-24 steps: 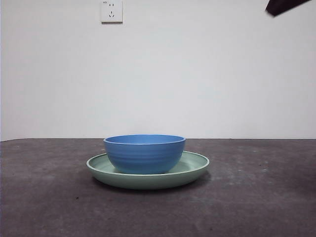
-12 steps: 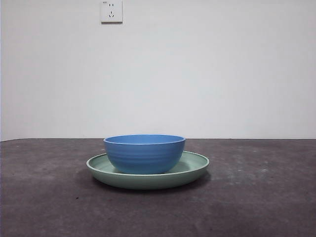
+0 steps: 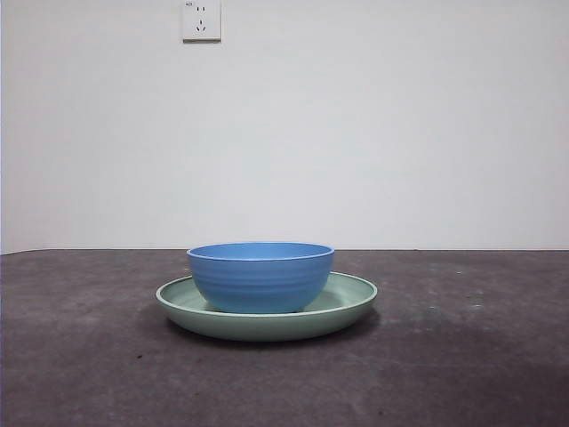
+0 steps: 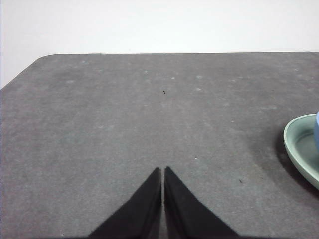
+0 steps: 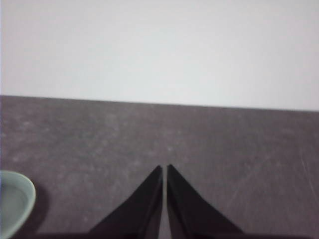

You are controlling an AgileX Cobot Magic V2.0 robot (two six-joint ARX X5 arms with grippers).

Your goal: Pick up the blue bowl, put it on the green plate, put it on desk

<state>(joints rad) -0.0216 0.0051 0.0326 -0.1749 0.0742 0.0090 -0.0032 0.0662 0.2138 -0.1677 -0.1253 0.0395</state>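
Note:
The blue bowl (image 3: 260, 277) stands upright inside the green plate (image 3: 351, 302), which rests on the desk (image 3: 462, 356) in the middle of the front view. No arm shows in the front view. My left gripper (image 4: 163, 169) is shut and empty above bare desk, with the plate's rim (image 4: 299, 149) and a sliver of the bowl off to one side. My right gripper (image 5: 164, 167) is shut and empty above bare desk, with an edge of the plate (image 5: 17, 199) at the side of its view.
A white wall with a power socket (image 3: 201, 20) stands behind the desk. The desk's rounded corner (image 4: 42, 59) shows in the left wrist view.
A dark arm tip at the top right corner of the front view has gone out of view. The bowl and plate have not moved.

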